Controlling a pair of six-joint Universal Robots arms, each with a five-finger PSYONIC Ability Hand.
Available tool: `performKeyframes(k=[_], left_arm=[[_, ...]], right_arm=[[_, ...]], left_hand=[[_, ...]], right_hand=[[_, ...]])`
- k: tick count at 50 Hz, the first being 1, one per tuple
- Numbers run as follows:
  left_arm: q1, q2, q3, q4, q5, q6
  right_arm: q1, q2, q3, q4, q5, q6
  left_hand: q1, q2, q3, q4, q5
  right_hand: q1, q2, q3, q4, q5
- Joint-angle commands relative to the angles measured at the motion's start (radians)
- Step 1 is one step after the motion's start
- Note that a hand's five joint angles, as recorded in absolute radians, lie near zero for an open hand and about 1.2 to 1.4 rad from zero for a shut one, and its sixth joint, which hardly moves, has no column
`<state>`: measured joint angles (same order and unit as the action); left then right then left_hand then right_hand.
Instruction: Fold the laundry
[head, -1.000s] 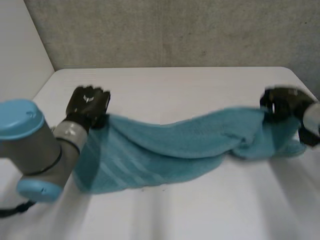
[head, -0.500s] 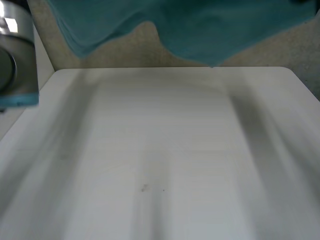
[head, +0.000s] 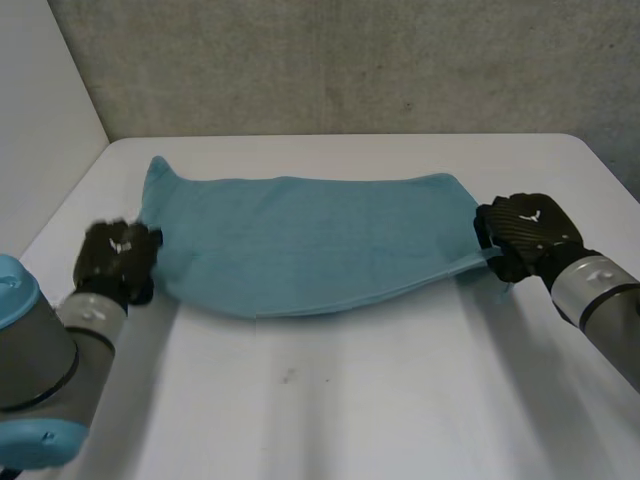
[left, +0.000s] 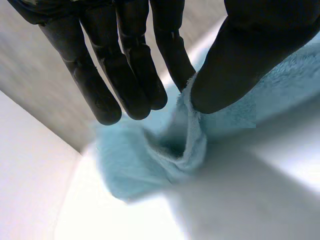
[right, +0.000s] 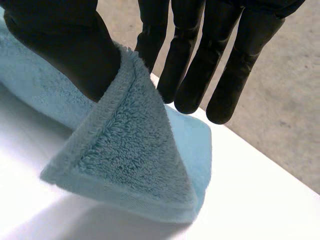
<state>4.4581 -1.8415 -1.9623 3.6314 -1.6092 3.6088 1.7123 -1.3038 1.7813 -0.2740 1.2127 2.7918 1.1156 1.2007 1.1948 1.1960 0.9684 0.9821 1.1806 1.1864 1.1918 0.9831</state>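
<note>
Towel (head: 310, 240) (one), left hand (head: 118, 260), right hand (head: 525, 232) pinching

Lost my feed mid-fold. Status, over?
Left hand pinching towel at left edge. Right hand pinching right corner. Towel only partly on table between them. Nothing in the way.

towel (head: 310, 240): teal terry cloth, fuzzy looped pile
worktop (head: 400, 380): white, smooth, matt
fingers (left: 95, 85): black, smooth, faint sheen
wall (head: 350, 70) behind worktop: grey, rough

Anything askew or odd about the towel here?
Slightly: the blue towel is uneven, held up at its near edge by both hands. Its far corner near the left hand juts out in a point, and its near edge bows rather than running straight toward the right hand.
</note>
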Motion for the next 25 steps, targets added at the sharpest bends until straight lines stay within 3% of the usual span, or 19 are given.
performKeyframes(k=[1, 4, 6, 10, 11, 12, 13, 18, 19, 25], left_arm=[[-0.002, 0.053, -0.032, -0.223, 0.003, 0.001], [-0.011, 0.1, -0.053, -0.295, 0.009, -0.005], [-0.031, 0.126, -0.066, -0.338, 0.011, -0.004], [-0.046, 0.137, -0.052, -0.343, 0.009, 0.002], [-0.04, 0.142, -0.038, -0.341, 0.011, 0.002], [-0.04, 0.142, -0.038, -0.341, 0.011, 0.002], [-0.03, 0.142, -0.012, -0.343, 0.015, 0.004], [0.023, 0.136, 0.076, -0.344, 0.041, 0.037], [0.041, 0.134, 0.104, -0.344, 0.066, 0.066], [0.11, 0.076, 0.186, -0.362, 0.17, 0.235]], right_arm=[[-0.036, -0.04, 0.017, 0.001, 0.002, 0.0], [-0.051, -0.043, 0.029, -0.002, -0.002, 0.002], [-0.054, -0.043, 0.029, -0.001, -0.004, 0.002], [-0.056, -0.043, 0.032, -0.004, -0.001, 0.0], [-0.056, -0.043, 0.035, -0.01, -0.001, 0.0], [-0.057, -0.042, 0.035, -0.013, -0.001, -0.001], [-0.057, -0.042, 0.035, -0.013, -0.001, -0.001], [-0.066, -0.038, 0.038, -0.013, -0.005, -0.001], [-0.069, -0.037, 0.038, -0.013, -0.005, -0.001], [-0.071, -0.034, 0.049, -0.014, -0.007, -0.001]], left_hand=[[0.281, 0.196, 0.201, 0.2, 0.253], [0.281, 0.196, 0.201, 0.2, 0.253], [0.071, -0.014, -0.008, -0.009, 0.044], [-0.13, -0.215, -0.209, -0.21, -0.157], [-0.331, -0.416, -0.41, -0.411, -0.358], [-0.333, -0.418, -0.412, -0.413, -0.36], [-0.524, -0.609, -0.604, -0.605, -0.552], [-0.758, -0.843, -0.837, -0.839, -0.786], [-0.904, -0.989, -0.983, -0.984, -0.931], [-0.917, -1.002, -0.996, -0.997, -0.944]], right_hand=[[0.414, 0.216, 0.21, 0.204, 0.239], [0.414, 0.216, 0.21, 0.204, 0.239], [0.414, 0.216, 0.21, 0.204, 0.239], [0.414, 0.216, 0.21, 0.204, 0.239], [0.414, 0.216, 0.21, 0.204, 0.239], [0.414, 0.216, 0.21, 0.204, 0.239], [0.414, 0.216, 0.21, 0.204, 0.239], [0.414, 0.216, 0.21, 0.204, 0.239], [0.414, 0.216, 0.21, 0.204, 0.239], [0.414, 0.216, 0.21, 0.204, 0.239]])
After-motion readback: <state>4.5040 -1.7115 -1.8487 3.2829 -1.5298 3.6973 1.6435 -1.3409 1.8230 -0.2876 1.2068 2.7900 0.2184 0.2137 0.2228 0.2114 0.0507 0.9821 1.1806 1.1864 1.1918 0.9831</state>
